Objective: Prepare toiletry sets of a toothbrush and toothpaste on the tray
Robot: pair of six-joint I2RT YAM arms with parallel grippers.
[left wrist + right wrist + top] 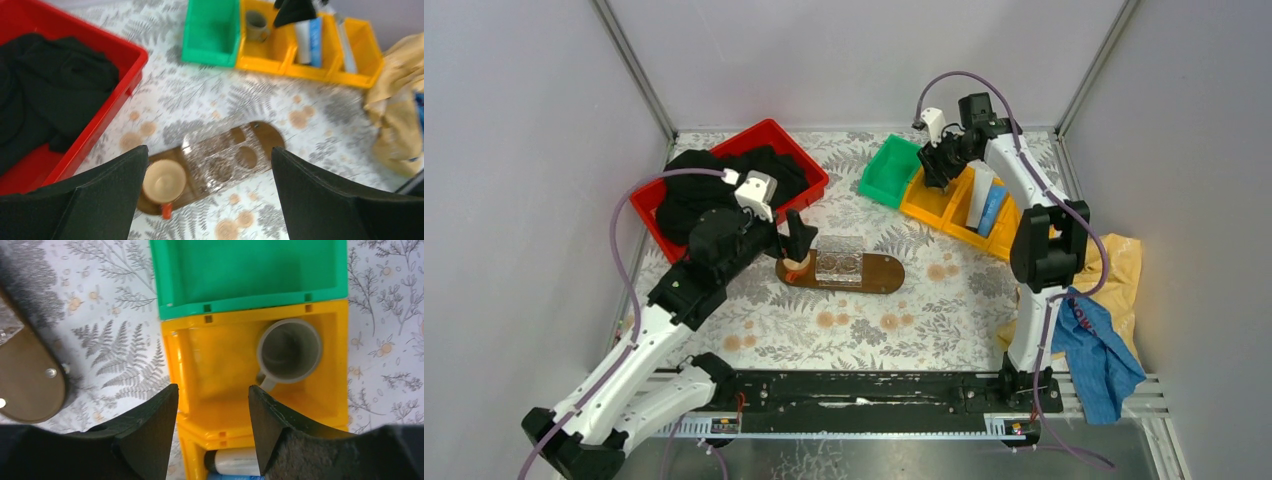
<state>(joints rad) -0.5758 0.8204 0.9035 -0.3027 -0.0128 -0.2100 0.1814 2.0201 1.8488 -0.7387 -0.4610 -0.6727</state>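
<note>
Open grippers over the tray and the bins, top view

On the fern-print table (944, 310), the red crate (809, 160) of black cloth sat at ten o'clock and the yellow bins (929, 205) at two o'clock. The tray (884, 272) lay at the centre, carrying a clear holder (839, 258) and, at its nine o'clock end, a beige cup (796, 265). The left gripper (796, 235) hung above that cup, fingers spread wide and holding nothing. The right gripper (210, 390) stood over the bin with a grey cup (289, 351), jaws apart and empty. The toothpaste (302, 42) tubes, one whitish and one blue, stood in the next bin. The toothbrush (346, 47) leaned in the end bin.
</note>
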